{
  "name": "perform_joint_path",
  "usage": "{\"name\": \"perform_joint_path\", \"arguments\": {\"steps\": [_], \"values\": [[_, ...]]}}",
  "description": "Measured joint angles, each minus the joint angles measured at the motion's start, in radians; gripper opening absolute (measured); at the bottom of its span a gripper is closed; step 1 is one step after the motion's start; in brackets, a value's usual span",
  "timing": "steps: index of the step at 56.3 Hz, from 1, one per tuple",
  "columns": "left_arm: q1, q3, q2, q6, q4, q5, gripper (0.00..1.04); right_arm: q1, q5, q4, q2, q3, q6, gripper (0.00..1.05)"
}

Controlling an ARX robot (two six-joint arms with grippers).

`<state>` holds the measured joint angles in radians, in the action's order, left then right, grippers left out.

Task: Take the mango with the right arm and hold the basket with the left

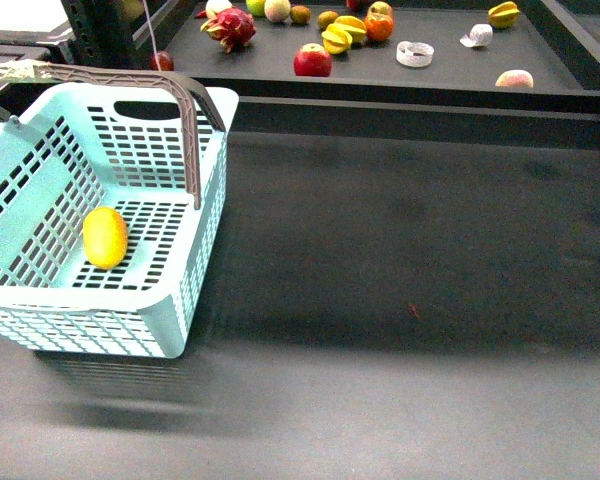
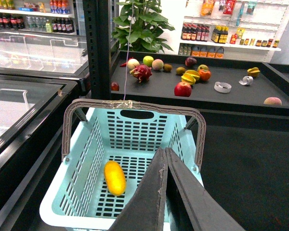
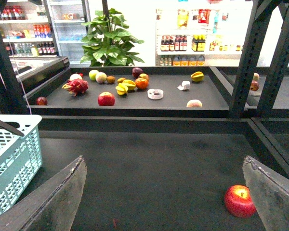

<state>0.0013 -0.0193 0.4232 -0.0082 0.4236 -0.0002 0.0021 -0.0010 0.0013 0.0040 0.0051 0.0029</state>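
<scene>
The light-blue basket stands at the left of the dark table with its grey-brown handles up. The yellow-orange mango lies on the basket's floor. Neither arm shows in the front view. In the left wrist view my left gripper is shut on nothing, above the basket near its right wall, with the mango to one side of it. In the right wrist view my right gripper is wide open and empty over the bare table, with the basket's corner off to one side.
A red apple lies on the table beside my right gripper's finger. The raised back shelf holds a dragon fruit, a red apple, star fruits, an orange, a peach and a white ring.
</scene>
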Motion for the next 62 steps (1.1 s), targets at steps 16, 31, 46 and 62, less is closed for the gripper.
{"name": "perform_joint_path", "arguments": {"steps": [16,31,46,62], "values": [[0.0,0.0,-0.133,0.0,-0.129,0.0,0.04,0.0,0.0,0.0,0.0,0.0,0.0,0.97],[0.0,0.0,-0.225,0.0,-0.221,0.0,0.04,0.0,0.0,0.0,0.0,0.0,0.0,0.97],[0.0,0.0,-0.415,0.001,-0.419,0.0,0.04,0.0,0.0,0.0,0.0,0.0,0.0,0.97],[0.0,0.0,-0.418,0.001,-0.422,0.0,0.04,0.0,0.0,0.0,0.0,0.0,0.0,0.97]]}}
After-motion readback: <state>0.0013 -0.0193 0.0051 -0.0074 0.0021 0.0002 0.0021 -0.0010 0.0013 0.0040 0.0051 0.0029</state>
